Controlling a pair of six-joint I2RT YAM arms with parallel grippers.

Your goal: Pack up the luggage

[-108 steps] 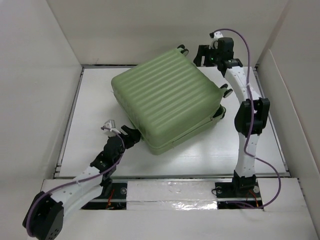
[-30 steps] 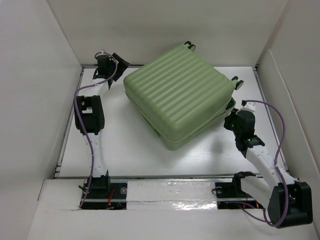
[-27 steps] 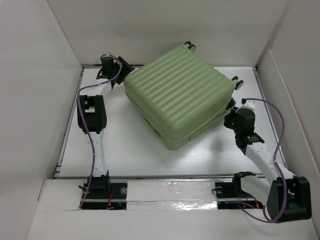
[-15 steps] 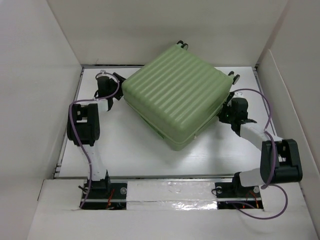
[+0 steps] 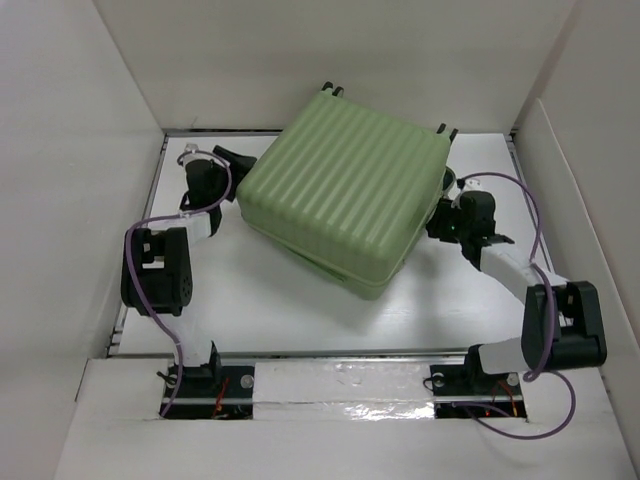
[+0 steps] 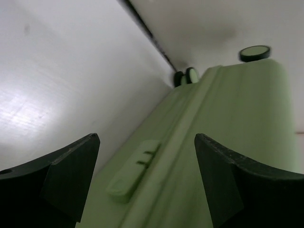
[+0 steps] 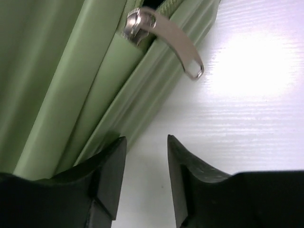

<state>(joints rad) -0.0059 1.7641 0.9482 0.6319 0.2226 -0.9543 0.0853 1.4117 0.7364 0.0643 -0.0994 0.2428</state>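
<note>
**Green suitcase lies flat between my two claws on a white table**

From above, the ribbed light-green suitcase [image 5: 345, 190] lies skewed toward the far side of the table [image 5: 250, 300], with my left claw [image 5: 232, 158] at its left corner and my right claw [image 5: 440, 215] at its right edge. My left wrist camera shows that claw spread wide and empty, facing the shell's side, with a small green tab [image 6: 133, 175] ahead and black-and-green wheels [image 6: 186, 76] beyond. My right wrist camera shows that claw narrowly parted, gripping nothing, just beside the zipper seam; the metal zipper pull [image 7: 166, 40] hangs free.
</note>
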